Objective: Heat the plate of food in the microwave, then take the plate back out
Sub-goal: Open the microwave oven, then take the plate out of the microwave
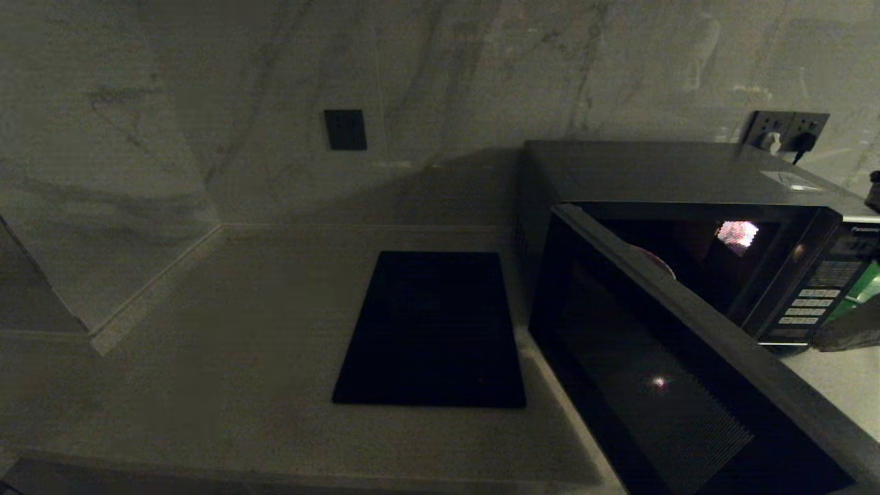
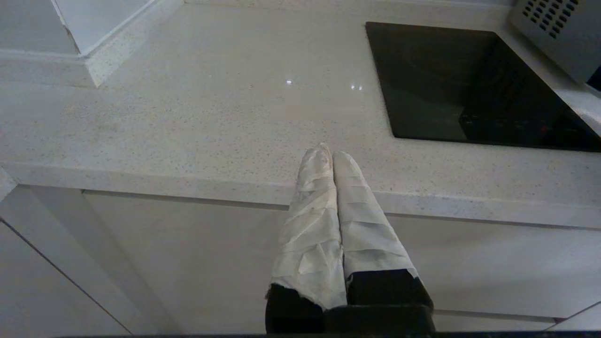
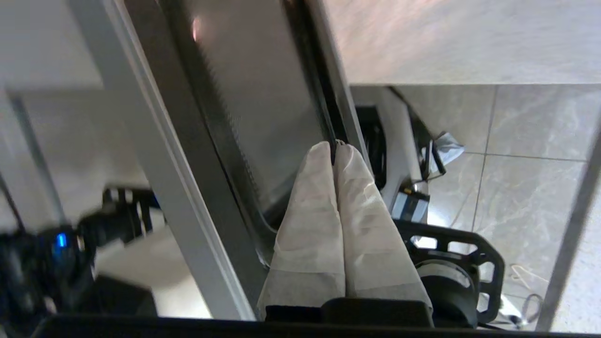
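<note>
Dark grey microwave [image 1: 687,175] at right, door [image 1: 660,371] swung open; plate rim [image 1: 658,261] glimpsed inside. Right gripper [image 3: 335,151] fingers pressed together at door edge; left gripper [image 2: 332,154] fingers also pressed together.

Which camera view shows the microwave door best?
The head view: the whole open door shows, swung out from the microwave. The right wrist view shows only a close strip of the door's glass and frame by the shut right tool. The left wrist view shows no door.

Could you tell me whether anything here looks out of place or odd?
Nothing is spilled or damaged. The microwave door stands partly open, with the plate's rim just visible inside. The right gripper, shut, sits at the door's edge.
</note>
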Robot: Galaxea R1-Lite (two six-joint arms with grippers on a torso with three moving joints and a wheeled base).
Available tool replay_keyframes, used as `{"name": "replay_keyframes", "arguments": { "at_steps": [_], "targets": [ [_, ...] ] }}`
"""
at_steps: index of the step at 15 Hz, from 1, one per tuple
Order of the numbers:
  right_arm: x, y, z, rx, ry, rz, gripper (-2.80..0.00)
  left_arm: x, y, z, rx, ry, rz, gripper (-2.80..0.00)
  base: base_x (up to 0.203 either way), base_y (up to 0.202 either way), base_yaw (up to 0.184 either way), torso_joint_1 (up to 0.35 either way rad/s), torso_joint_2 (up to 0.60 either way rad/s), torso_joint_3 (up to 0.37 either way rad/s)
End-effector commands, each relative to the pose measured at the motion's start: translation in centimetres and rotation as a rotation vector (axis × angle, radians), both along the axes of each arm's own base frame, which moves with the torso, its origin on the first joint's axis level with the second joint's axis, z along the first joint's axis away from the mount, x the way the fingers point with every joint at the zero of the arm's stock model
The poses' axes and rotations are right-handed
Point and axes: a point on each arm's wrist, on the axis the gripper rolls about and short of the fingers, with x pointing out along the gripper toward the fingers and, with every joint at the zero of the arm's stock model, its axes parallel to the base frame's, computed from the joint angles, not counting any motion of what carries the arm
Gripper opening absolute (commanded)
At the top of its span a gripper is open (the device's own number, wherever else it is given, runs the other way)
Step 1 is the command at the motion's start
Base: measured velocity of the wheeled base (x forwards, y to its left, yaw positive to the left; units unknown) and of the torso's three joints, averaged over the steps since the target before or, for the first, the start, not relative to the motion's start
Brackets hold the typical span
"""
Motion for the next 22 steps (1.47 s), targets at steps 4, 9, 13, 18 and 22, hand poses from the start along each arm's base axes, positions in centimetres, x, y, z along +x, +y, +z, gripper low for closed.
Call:
{"name": "replay_keyframes", "arguments": {
  "at_steps": [4,9,13,18,22],
  "targets": [
    [-0.4,3.2,-0.3,0.006,0.021,0.174,-2.8,0.0,0.0,0.0,-0.001,0.001,0.0,-2.8,0.0,0.0,0.0,0.0,0.0,0.0],
    [-0.5,4.3,-0.4,0.032,0.023,0.244,-2.8,0.0,0.0,0.0,-0.001,0.001,0.0,-2.8,0.0,0.0,0.0,0.0,0.0,0.0],
    [-0.5,5.0,-0.4,0.054,0.022,0.285,-2.8,0.0,0.0,0.0,-0.001,0.001,0.0,-2.8,0.0,0.0,0.0,0.0,0.0,0.0],
    [-1.1,4.8,0.0,0.048,0.0,0.278,-2.8,0.0,0.0,0.0,-0.001,0.001,0.0,-2.8,0.0,0.0,0.0,0.0,0.0,0.0],
    [-2.5,2.9,1.0,-0.043,-0.046,0.072,-2.8,0.0,0.0,0.0,-0.001,0.0,0.0,-2.8,0.0,0.0,0.0,0.0,0.0,0.0]
  ]
}}
